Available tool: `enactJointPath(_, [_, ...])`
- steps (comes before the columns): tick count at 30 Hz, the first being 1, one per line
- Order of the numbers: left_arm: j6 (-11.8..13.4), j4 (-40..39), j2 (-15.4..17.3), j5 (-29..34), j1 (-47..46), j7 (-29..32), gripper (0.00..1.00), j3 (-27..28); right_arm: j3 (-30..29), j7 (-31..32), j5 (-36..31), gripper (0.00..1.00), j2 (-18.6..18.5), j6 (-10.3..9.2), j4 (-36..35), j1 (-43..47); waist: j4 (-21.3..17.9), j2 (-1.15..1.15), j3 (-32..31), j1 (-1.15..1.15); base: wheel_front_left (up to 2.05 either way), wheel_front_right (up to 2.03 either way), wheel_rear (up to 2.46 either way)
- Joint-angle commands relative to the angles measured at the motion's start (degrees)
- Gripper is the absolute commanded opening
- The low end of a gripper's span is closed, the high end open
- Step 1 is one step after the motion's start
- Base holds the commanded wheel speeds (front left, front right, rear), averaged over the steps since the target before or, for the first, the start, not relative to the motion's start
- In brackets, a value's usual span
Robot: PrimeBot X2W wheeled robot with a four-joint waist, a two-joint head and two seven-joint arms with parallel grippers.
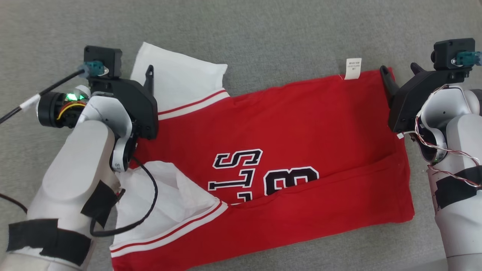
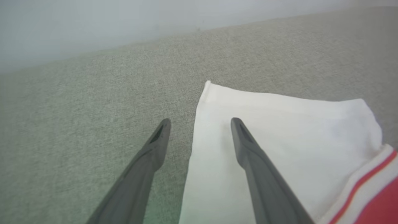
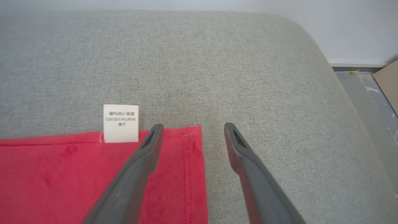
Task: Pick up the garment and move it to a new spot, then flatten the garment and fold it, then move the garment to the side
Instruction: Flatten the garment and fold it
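Garment of red fabric (image 1: 301, 150) with white sleeves, red-striped trim and black-and-white lettering lies spread across a grey woven upholstered surface (image 1: 263, 34), lengthwise from left to right in the head view. A flap of the red cloth along its near edge is folded over and covers part of the lettering. One white sleeve (image 1: 180, 81) lies flat at the far left corner. The other white sleeve (image 1: 165, 199) is rumpled at the near left. A small white care label (image 1: 353, 68) sticks out from the far edge onto the grey surface.

Left gripper (image 2: 200, 124) has its two dark fingers spread apart and empty, straddling the outer edge of the flat white sleeve: one finger is over the sleeve, the other over bare upholstery.

Right gripper (image 3: 192, 127) is likewise spread wide and holds nothing. It straddles the garment's far right corner, one finger over the red hem just beside the label, the other over the grey surface.
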Motion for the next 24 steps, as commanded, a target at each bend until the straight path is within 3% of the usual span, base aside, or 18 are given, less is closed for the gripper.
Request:
enactJointPath(1, [0.54,1.16,-0.28,0.86,-1.40,0.52,1.00,-0.24,0.45,-0.63,0.69,1.00,-0.48,-0.15,0.50,-0.51,-1.16,-0.02,1.30,-0.02,0.00,0.00,0.00])
enactJointPath(10, [1.35,5.97,0.06,1.34,-5.43,0.67,1.00,-0.62,2.83,-1.53,1.46,1.00,0.06,-0.15,2.13,-1.95,-2.76,-0.02,2.09,-0.02,0.00,0.00,0.00])
enactJointPath(16, [0.22,9.62,0.76,0.15,-6.50,4.10,0.96,-0.86,5.01,-1.34,2.20,1.00,-0.33,-0.15,1.79,-2.64,-3.94,-0.02,2.75,-0.02,0.00,0.00,0.00])
enactJointPath(17, [-0.02,9.98,0.84,-0.17,-6.58,4.82,0.85,-0.84,5.34,-1.12,2.39,1.00,-0.52,-0.15,1.73,-2.68,-4.06,-0.02,2.82,-0.02,0.00,0.00,0.00])
enactJointPath(19, [-0.68,10.56,0.96,-0.63,-6.45,5.97,0.49,-0.66,5.86,-0.61,2.48,1.00,-0.88,-0.15,1.63,-2.78,-4.27,-0.02,2.94,-0.02,0.00,0.00,0.00])
enactJointPath(20, [-0.93,10.75,1.12,-1.03,-6.49,6.49,0.37,-0.63,6.03,-0.30,2.56,1.00,-1.15,-0.15,1.69,-2.85,-4.34,-0.02,3.03,-0.02,0.00,0.00,0.00])
enactJointPath(21, [-1.32,10.91,1.34,-1.24,-6.56,6.92,0.00,-0.62,6.13,-0.03,2.60,1.00,-1.40,-0.15,1.76,-2.99,-4.39,-0.02,3.13,-0.02,0.00,0.00,0.00])
enactJointPath(24, [-2.06,11.31,2.12,-1.73,-6.58,8.31,0.00,-0.78,6.21,0.79,2.73,1.00,-1.84,-0.15,1.92,-3.45,-4.42,-0.02,3.41,-0.02,0.00,0.00,0.00])
